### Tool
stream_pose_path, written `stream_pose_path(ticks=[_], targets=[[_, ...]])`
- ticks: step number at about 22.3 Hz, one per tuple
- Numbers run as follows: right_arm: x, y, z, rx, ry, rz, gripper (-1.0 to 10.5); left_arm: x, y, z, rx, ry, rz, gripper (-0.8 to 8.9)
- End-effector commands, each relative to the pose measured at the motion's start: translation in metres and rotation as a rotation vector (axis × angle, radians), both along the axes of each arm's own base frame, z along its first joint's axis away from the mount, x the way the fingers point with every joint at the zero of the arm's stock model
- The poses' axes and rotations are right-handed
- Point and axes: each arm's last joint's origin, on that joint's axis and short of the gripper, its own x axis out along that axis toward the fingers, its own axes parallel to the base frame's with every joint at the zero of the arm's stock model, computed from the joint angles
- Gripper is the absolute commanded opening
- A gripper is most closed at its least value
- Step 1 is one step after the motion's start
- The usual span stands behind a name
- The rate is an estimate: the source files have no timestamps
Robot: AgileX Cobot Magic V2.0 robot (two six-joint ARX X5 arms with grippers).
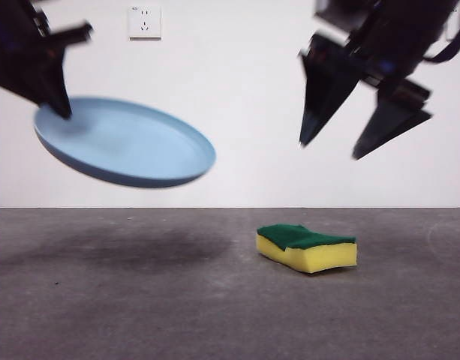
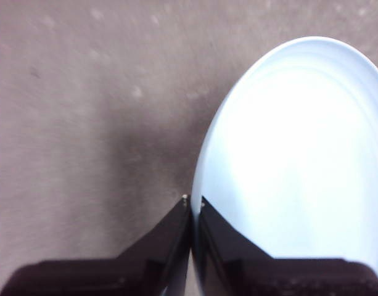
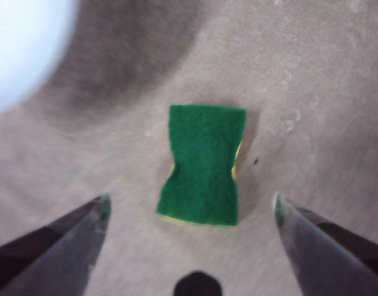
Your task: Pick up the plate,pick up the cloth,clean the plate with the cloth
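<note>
My left gripper (image 1: 63,111) is shut on the rim of the light-blue plate (image 1: 128,142) and holds it tilted in the air at the left. The left wrist view shows the jaws pinching the plate's (image 2: 293,160) edge, with the left gripper (image 2: 193,203) at the rim. The cloth, a yellow sponge (image 1: 307,247) with a green top, lies on the table right of centre. My right gripper (image 1: 333,144) is open and hangs above the sponge. In the right wrist view the sponge (image 3: 204,164) lies between the spread jaws of the right gripper (image 3: 190,203).
The grey table (image 1: 139,300) runs to a white wall with a power socket (image 1: 144,22). The plate's shadow falls on the table at the left. A part of the plate shows in the right wrist view (image 3: 22,43).
</note>
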Motion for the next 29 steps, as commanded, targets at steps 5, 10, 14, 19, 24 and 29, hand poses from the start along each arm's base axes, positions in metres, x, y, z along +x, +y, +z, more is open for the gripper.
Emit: stream_pose_path(ticks=[5, 10, 14, 19, 24, 29], targets=[[0.03, 0.033, -0.036, -0.115, 0.013, 0.089, 4.0, -0.03, 0.007, 0.027, 0.004, -0.079, -0.002, -0.08], [0.045, 0.042, -0.074, -0.158, 0.074, 0.092, 4.0, -0.035, 0.008, 0.026, 0.018, -0.044, -0.007, -0.08], [0.049, 0.044, -0.093, -0.181, 0.129, 0.077, 2.5, -0.035, 0.008, 0.026, 0.02, -0.043, -0.009, -0.08], [0.05, 0.045, -0.111, -0.213, 0.182, 0.078, 0.5, -0.035, 0.008, 0.026, 0.019, -0.047, -0.009, -0.08], [0.048, 0.045, -0.099, -0.192, 0.161, 0.061, -0.2, -0.029, 0.006, 0.021, 0.024, -0.027, -0.009, -0.08], [0.024, 0.046, -0.031, -0.066, 0.02, 0.028, -0.2, -0.014, 0.002, 0.003, 0.034, 0.046, -0.013, -0.08]])
